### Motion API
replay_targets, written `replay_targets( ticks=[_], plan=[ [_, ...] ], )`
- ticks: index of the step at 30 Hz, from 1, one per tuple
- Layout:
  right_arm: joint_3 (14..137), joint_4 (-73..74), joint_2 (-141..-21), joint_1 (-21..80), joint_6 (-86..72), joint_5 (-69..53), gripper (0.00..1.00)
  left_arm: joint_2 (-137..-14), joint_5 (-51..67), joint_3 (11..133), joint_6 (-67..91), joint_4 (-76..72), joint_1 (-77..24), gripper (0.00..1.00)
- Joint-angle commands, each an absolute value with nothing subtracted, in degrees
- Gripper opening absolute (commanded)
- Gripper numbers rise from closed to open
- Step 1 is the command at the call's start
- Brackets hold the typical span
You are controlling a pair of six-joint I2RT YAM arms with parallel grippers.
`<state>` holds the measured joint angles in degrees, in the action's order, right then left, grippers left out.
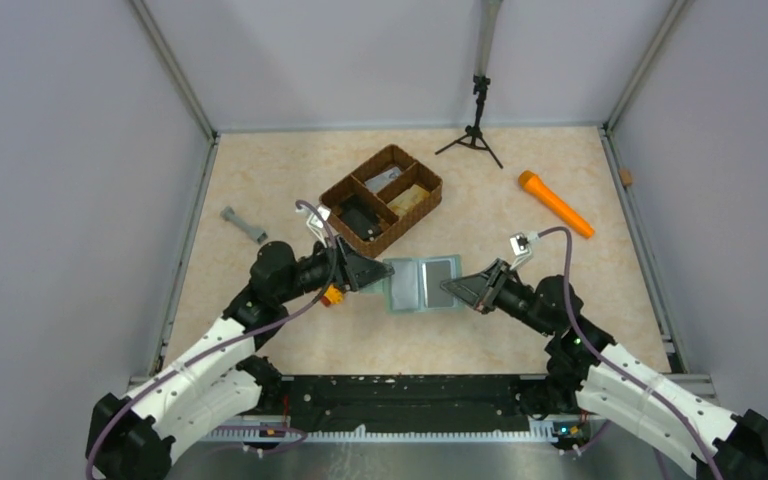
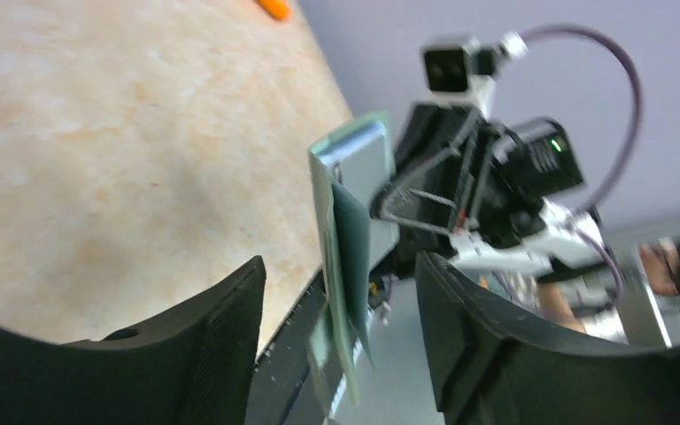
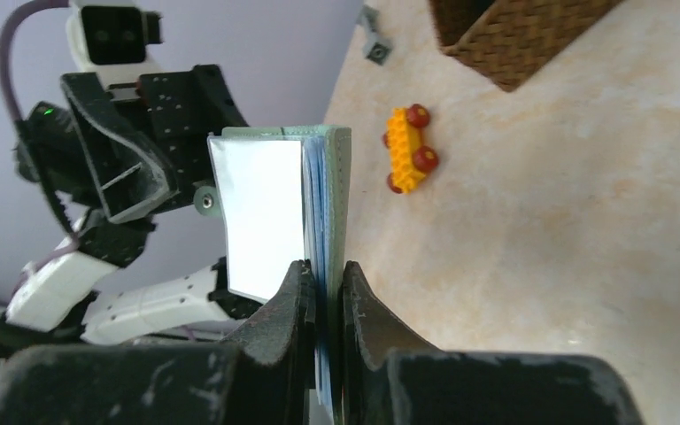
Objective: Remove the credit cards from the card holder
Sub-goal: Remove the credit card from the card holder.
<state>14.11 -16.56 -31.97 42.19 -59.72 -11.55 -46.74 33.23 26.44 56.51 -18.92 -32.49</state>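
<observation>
The sage-green card holder (image 1: 422, 283) is held open between the two arms above the table's middle. My right gripper (image 1: 457, 288) is shut on its right edge; in the right wrist view (image 3: 326, 283) the jaws pinch the green cover (image 3: 340, 190) together with the blue card edges (image 3: 316, 212), and a pale flap (image 3: 261, 212) stands out to the left. My left gripper (image 1: 375, 272) is open at the holder's left edge. In the left wrist view the holder (image 2: 343, 257) stands edge-on between the spread fingers (image 2: 221, 341), touching neither.
A brown woven divided basket (image 1: 383, 198) sits just behind the holder. An orange toy car (image 1: 333, 295) lies by the left gripper and shows in the right wrist view (image 3: 410, 149). An orange flashlight (image 1: 555, 203) lies at the right, a grey tool (image 1: 244, 225) at the left, and a small tripod (image 1: 475, 130) at the back.
</observation>
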Motion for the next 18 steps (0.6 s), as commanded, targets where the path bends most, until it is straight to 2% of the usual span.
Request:
replay_targets(
  ticks=[1,4,9,11,15,18],
  plan=[
    [19.58,-4.97,-30.30,41.92,-56.16,-2.52,0.00,-44.77,17.18,32.69,42.05,5.91,-32.08,0.72],
    [19.81,-2.02,-30.53,41.92,-55.47,-0.33,0.00,-44.00,12.99,35.55,38.23,13.02,-32.14,0.76],
    [20.48,3.26,-31.78,41.92,-55.77,7.07,0.00,-41.73,9.98,37.97,39.13,17.30,-32.12,0.75],
    [20.53,3.31,-32.78,41.92,-56.10,8.37,0.00,-41.12,14.52,37.57,41.06,13.89,-32.15,0.71],
    [19.77,-0.41,-35.22,41.93,-56.08,6.40,0.00,-43.84,25.47,33.27,50.27,-2.56,-34.01,0.62],
    [19.70,-3.15,-37.11,41.92,-56.27,4.54,0.00,-49.05,25.34,33.91,51.06,-7.26,-38.64,0.62]
  ],
)
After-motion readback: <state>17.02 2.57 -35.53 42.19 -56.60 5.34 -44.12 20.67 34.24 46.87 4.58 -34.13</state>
